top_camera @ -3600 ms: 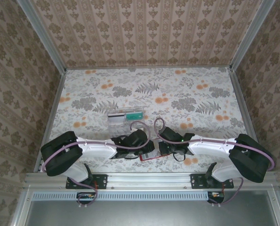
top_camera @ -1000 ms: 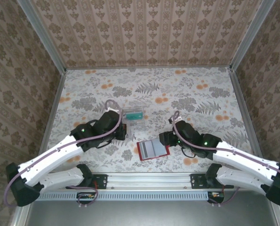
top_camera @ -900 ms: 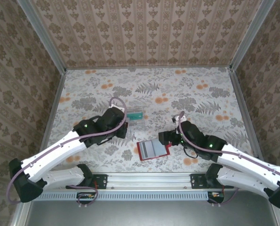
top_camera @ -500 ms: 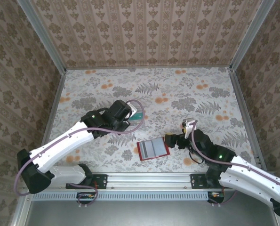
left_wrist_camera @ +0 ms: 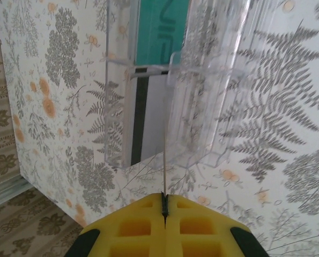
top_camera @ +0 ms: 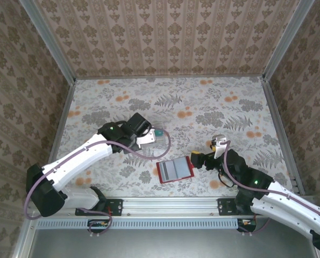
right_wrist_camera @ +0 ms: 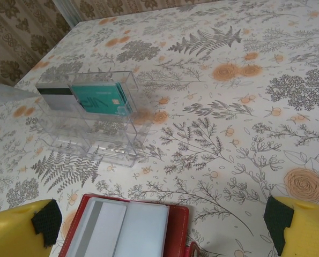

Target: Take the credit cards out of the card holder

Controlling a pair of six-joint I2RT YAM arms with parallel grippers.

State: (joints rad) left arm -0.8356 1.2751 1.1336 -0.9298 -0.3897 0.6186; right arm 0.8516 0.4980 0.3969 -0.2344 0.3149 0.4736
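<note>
Two cards (right_wrist_camera: pixel 97 96) sit in the clear tray (left_wrist_camera: pixel 213 80). My left fingers (left_wrist_camera: pixel 132 227), clenched on a third credit card (left_wrist_camera: pixel 164 166), now hover above it, so I judge a drop is next. My right fingers (right_wrist_camera: pixel 304 225) have spread wide beside the open card holder (top_camera: pixel 175 170) on the table (top_camera: pixel 229 107).

Top external: fixed high behind both arm bases, tilted down and forward, taking in whole desk (top_camera: pixel 224 102) out to papered walls. Left wrist: close in, aimed steeply down over left end effector (left_wrist_camera: pixel 164 199), credit card (left_wrist_camera: pixel 164 171) edge-on to lens, clear tray (left_wrist_camera: pixel 202 80) just beyond. Right wrist: low over desk, facing forward across right end effector (right_wrist_camera: pixel 162 225), card holder (right_wrist_camera: pixel 124 227) at bottom edge, tray farther off. Common to all three: tray. Common to top and right wrist: card holder.
</note>
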